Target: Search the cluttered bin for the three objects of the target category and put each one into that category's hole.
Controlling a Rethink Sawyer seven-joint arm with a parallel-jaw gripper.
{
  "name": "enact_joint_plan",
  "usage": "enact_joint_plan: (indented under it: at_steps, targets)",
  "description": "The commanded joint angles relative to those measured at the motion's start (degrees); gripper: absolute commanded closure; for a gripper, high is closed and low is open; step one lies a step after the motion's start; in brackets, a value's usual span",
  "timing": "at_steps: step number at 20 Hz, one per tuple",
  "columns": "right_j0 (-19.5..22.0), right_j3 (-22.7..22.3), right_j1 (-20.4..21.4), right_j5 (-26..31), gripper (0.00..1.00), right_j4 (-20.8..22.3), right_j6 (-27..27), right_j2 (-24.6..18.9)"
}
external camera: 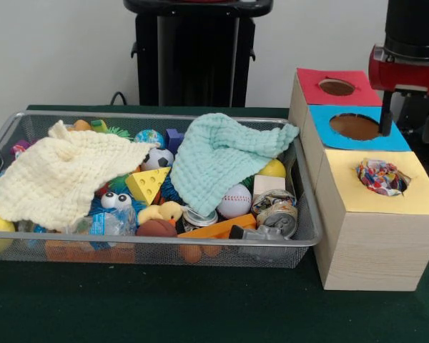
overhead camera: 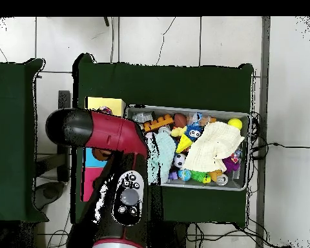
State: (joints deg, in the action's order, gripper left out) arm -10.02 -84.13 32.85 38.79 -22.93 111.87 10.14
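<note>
The wire-mesh bin [external camera: 150,243] sits on the green table; it also shows in the overhead view [overhead camera: 243,152]. A cream waffle cloth [external camera: 57,175] [overhead camera: 212,147] is draped over its left side in the front view. A mint-green waffle cloth [external camera: 218,157] [overhead camera: 161,158] lies over the bin's right half. The white dotted cloth [external camera: 381,176] is bunched in the round hole of the yellow-topped wooden box [external camera: 372,236]. My gripper [external camera: 386,118] hangs at the right edge, above the blue-topped box [external camera: 354,126], with nothing seen in it. In the overhead view the arm hides it.
A red-topped box [external camera: 336,87] stands behind the blue one. The bin holds several toys: a soccer ball [external camera: 157,158], a baseball [external camera: 234,201], a cheese wedge [external camera: 146,184], cans [external camera: 275,211] and a fuzzy blue toy with eyes [external camera: 114,201]. The pedestal [external camera: 196,53] stands behind.
</note>
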Motion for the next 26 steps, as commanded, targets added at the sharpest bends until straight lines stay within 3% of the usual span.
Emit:
enact_joint_plan:
  at_steps: [1,7,18,26]
  targets:
    - [0.2,-2.4,1.3,8.5,0.00,3.2,10.3,1.6]
    - [1.7,-2.7,1.8,8.9,0.00,6.2,6.0,3.6]
    - [8.5,-3.2,2.7,9.9,0.00,10.4,-0.1,1.4]
    - [12.3,-11.0,8.4,8.4,0.00,12.0,-1.5,0.1]
